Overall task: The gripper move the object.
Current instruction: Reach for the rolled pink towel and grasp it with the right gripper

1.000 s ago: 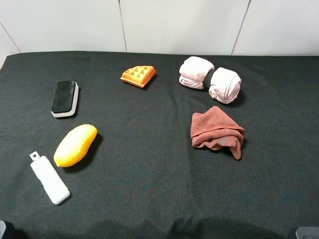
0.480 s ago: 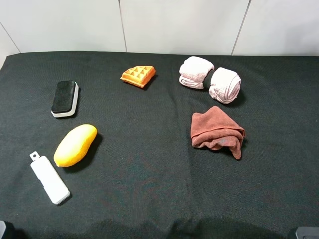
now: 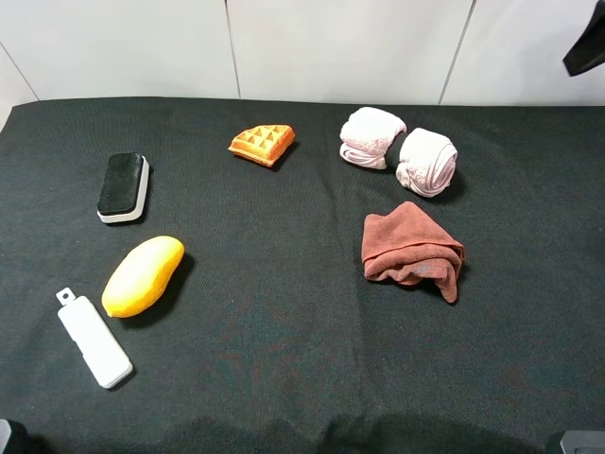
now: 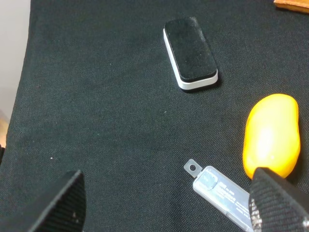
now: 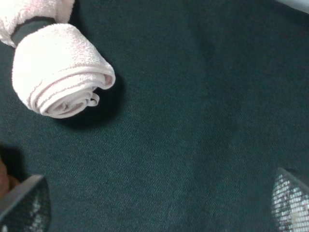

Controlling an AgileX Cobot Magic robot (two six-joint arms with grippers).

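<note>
A black cloth-covered table [image 3: 284, 378] carries 7 things, placed here from the rust-red crumpled cloth [image 3: 411, 251] as the exterior high view shows it. Just behind the cloth, toward the wall, lie 2 pink rolled towels, the left roll [image 3: 371, 137] and the right roll [image 3: 426, 162], touching each other. Behind it and well to the left sits an orange waffle wedge [image 3: 263, 144]. Far to its left lies a black-topped white board eraser [image 3: 124, 186]. A yellow mango [image 3: 144, 275] rests left of the cloth and slightly nearer the front, with a flat white rectangular case [image 3: 93, 339] just beyond it, near the front left.

No thing is held, and the pictures do not single out which one is to be moved. The left gripper [image 4: 169, 203] hangs spread wide above the case [image 4: 217, 186], mango [image 4: 270, 135] and eraser [image 4: 190, 53]. The right gripper [image 5: 154, 203] is also spread wide, over bare table beside the right roll [image 5: 58, 77]. A dark part of the right arm [image 3: 586, 43] shows behind and right of the cloth.
</note>
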